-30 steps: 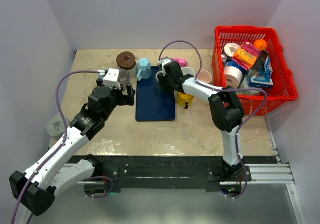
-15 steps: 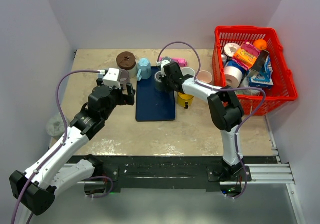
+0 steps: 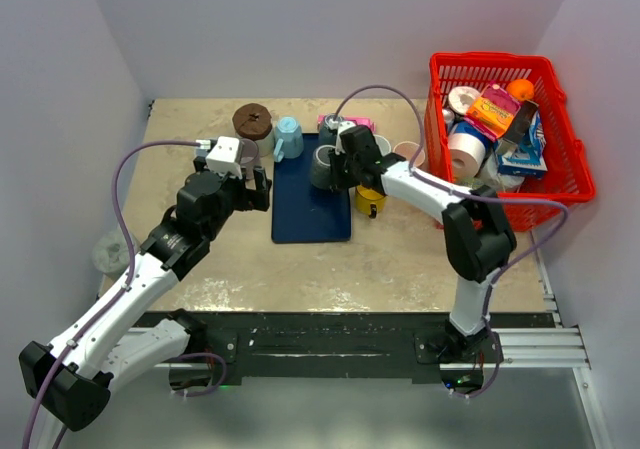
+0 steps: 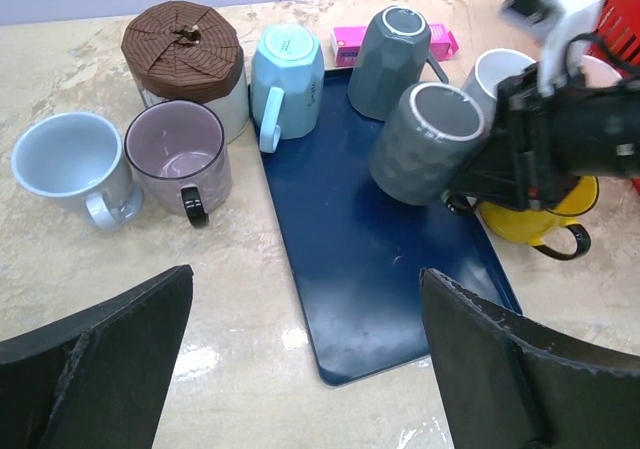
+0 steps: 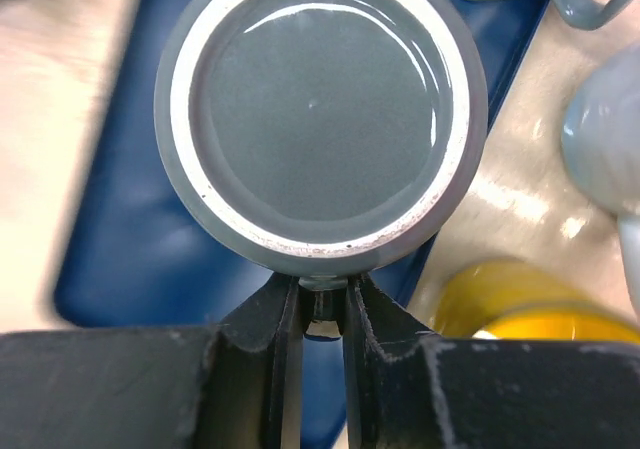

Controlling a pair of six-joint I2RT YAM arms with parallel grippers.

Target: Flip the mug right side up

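Over tray (image 4: 375,294), right gripper's (image 5: 321,304) fingers (image 5: 284,337) pinch mug's (image 5: 320,109) handle.

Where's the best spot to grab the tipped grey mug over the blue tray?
By its handle, coming from the right. The grey mug is round and wide, so its thin handle probably suits narrow fingers better than the body would. The right gripper is shut on it there, above the blue tray.

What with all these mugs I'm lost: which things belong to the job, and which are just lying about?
Job: tilted grey mug, right gripper holding it, blue tray beneath.
Lying about: upside-down grey mug, light blue mug, yellow mug, lilac mug, brown-lidded jar, red basket.
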